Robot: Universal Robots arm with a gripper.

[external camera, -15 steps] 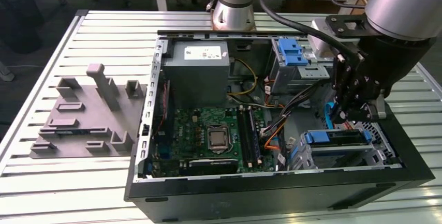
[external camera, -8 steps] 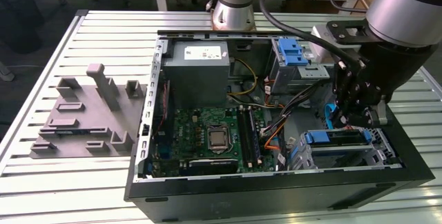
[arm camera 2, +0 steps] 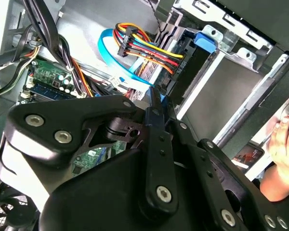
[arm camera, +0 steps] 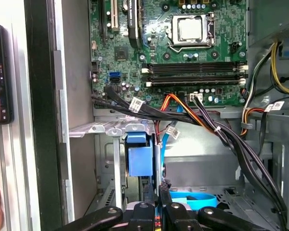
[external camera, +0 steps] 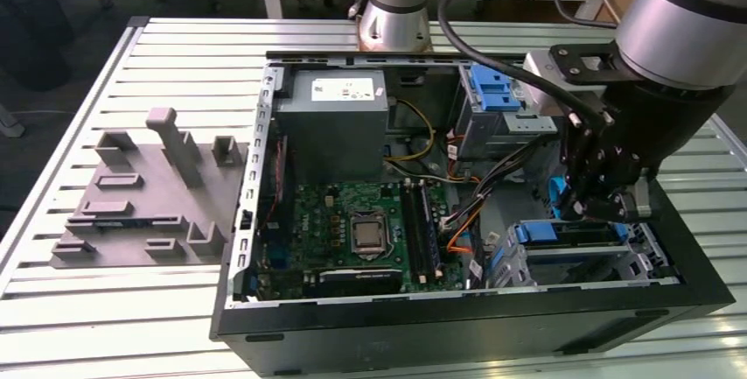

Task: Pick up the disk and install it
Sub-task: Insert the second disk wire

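The disk (external camera: 572, 233) lies in the drive cage at the case's near corner, on the exterior view's right, with its blue carrier frame showing along the top edge. In the first wrist view the blue end of the carrier (arm camera: 139, 156) sits in the silver cage. My gripper (external camera: 593, 211) hangs just above the disk, its black fingers almost together. In both wrist views the gripper (arm camera 2: 155, 97) (arm camera: 161, 195) is almost shut, with something thin between the fingers, and the tips sit close to the blue frame.
The open computer case (external camera: 467, 313) holds a green motherboard (external camera: 362, 230), a grey power supply box (external camera: 338, 103) and an upper cage with a blue latch (external camera: 496, 90). Cable bundles (arm camera: 183, 115) cross near the cage. A grey fixture (external camera: 152, 195) stands on the table. A person's hand (arm camera 2: 284, 144) rests outside the case.
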